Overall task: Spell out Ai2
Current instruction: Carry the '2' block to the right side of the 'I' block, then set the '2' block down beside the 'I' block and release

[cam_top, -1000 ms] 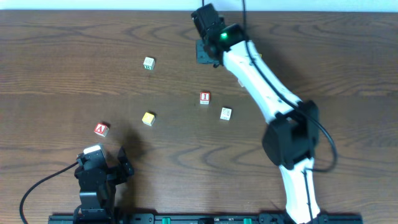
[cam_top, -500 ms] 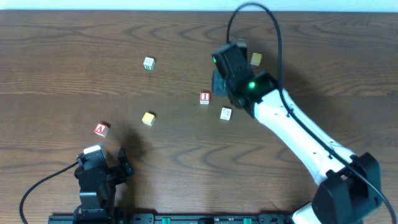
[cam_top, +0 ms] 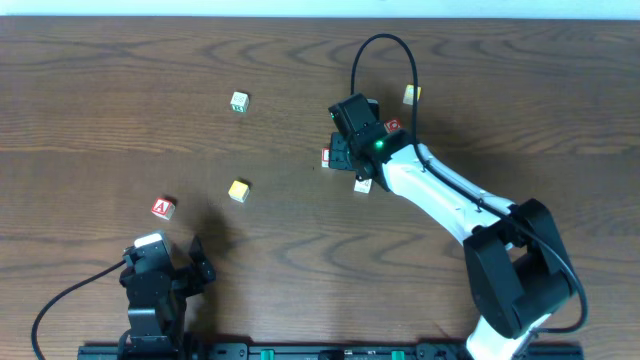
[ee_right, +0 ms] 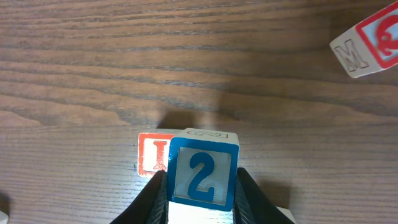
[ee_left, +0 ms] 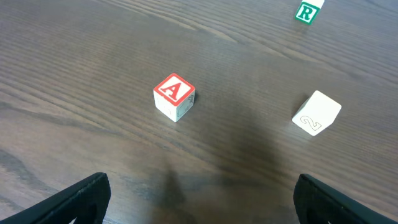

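My right gripper is shut on the blue-faced "2" cube and holds it just right of the red "I" cube, partly covering it. In the overhead view this gripper hides the "2" cube and sits right beside the "I" cube. The red "A" cube lies alone at the left, also in the left wrist view. My left gripper is open and empty, short of the "A" cube, low at the front left.
A red cube with a round mark and a yellow cube lie behind the right gripper. A white cube sits just in front of it. A yellow cube and a green "R" cube lie left of centre.
My right arm has swung from the table's back edge toward the front and come down beside the "I" cube with the "2" cube in it. The left arm has not moved.
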Controlling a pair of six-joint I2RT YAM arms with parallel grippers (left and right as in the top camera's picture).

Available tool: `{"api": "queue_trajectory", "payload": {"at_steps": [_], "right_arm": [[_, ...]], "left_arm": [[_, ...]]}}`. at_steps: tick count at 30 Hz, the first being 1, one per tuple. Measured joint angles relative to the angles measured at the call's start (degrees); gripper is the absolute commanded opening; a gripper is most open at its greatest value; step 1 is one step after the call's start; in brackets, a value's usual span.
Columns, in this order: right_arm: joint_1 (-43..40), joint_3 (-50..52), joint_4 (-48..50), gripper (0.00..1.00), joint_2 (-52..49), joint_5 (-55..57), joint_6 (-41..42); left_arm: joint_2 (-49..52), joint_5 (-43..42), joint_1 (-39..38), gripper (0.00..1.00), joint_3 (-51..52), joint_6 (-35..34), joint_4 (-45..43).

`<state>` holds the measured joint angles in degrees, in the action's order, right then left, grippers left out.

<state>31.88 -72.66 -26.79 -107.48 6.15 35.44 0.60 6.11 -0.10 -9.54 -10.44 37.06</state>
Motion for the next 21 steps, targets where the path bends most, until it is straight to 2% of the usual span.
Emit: {"api": "queue_trajectory", "payload": {"at_steps": [21], "right_arm": [[-2.45, 0.00, 1.77, 0.01, -2.97, -2.27, -0.09]], "left_arm": [[0.00, 0.00, 0.00, 0.95, 0.00, 0.00, 0.02]]}}
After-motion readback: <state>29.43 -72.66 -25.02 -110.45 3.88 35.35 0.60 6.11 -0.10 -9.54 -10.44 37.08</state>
